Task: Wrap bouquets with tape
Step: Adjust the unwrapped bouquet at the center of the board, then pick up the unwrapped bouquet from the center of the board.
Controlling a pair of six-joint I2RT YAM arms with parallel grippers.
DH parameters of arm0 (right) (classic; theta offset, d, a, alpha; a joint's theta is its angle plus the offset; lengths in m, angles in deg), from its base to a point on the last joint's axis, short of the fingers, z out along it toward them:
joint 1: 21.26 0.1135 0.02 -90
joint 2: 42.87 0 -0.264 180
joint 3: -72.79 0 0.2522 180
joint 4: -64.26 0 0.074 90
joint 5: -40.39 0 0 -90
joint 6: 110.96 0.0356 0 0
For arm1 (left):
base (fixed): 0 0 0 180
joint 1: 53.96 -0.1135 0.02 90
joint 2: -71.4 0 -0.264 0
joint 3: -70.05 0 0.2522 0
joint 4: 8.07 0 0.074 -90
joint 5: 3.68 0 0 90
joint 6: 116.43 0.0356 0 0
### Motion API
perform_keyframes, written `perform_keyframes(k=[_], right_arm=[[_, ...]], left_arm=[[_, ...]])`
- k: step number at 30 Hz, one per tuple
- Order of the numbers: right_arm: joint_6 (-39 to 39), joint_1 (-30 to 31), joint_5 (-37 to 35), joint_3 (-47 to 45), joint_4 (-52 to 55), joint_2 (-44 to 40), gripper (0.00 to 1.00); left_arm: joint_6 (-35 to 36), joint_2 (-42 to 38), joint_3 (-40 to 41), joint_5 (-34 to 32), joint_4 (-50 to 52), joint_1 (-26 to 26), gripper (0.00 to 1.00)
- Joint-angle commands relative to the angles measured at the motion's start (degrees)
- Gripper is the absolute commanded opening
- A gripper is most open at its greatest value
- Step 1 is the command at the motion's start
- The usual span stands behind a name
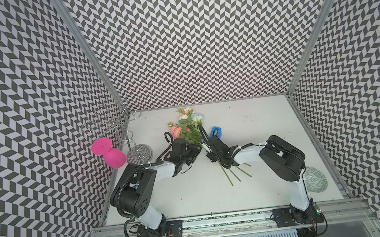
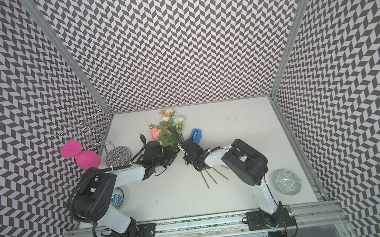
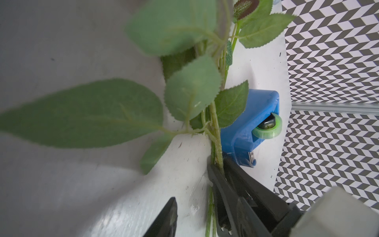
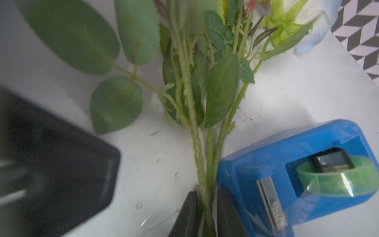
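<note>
"Gathering or taping, which was it at?"

"Gathering, I judged. The bouquet lay on the desk, blooms toward the back wall and cut ends fanned a little toward the arms' bases. The right tool was clamped on the stems just below the lowest leaves, a jaw on each side and the stems pressed together between them."

"And the left one?"

"The left tool sat on the other side of the foliage with its jaws apart (both fingers showed in its own camera, one on each side of the stems). I saw nothing held in it."

"Where was the tape?"

"The tape, a blue dispenser with a greenish roll, stood on the desk hard beside the stems on the right arm's side. It was close enough that I couldn't tell whether it touched them. Its strip ran from the roll to the toothed cutter, and none was on the stems that I could see."

"So what next?"

"To my mind the right tool would need to take the strip's end at the cutter and draw it out while the left one held the bunch tight. That looked awkward: the dispenser seemed light enough to slide, and the leaves crowded the reach."
</note>
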Motion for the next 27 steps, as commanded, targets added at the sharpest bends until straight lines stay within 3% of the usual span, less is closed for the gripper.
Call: perform_keyframes(k=[1,5,12,18,21,27], right_arm=[[1.5,-0.7,4.3,0.0,3.7,-1.8,0.33],[3.8,-1.5,8.6,1.8,5.5,-7.5,0.40],[8.0,-3.3,11.9,-1.0,6.6,-13.6,0.42],[19.2,-4.7,12.2,-4.4,5.9,-13.8,0.81],[21.4,-4.7,13.3,-5.3,3.2,-12.0,0.78],[20.9,-4.6,11.3,-4.4,-0.8,-7.9,0.67]], left_arm=[[0.0,-0.9,0.7,0.0,-1.2,-0.4,0.49],[1.1,-1.8,0.2,-0.3,-0.1,-0.9,0.49],[3.3,-3.7,-0.5,0.0,1.1,-1.8,0.49],[8.7,-4.1,-1.0,5.6,-1.2,-2.4,0.49],[11.7,-4.4,-0.5,8.2,-2.3,-2.6,0.43],[14.9,-8.5,1.2,6.3,0.1,-2.6,0.43]])
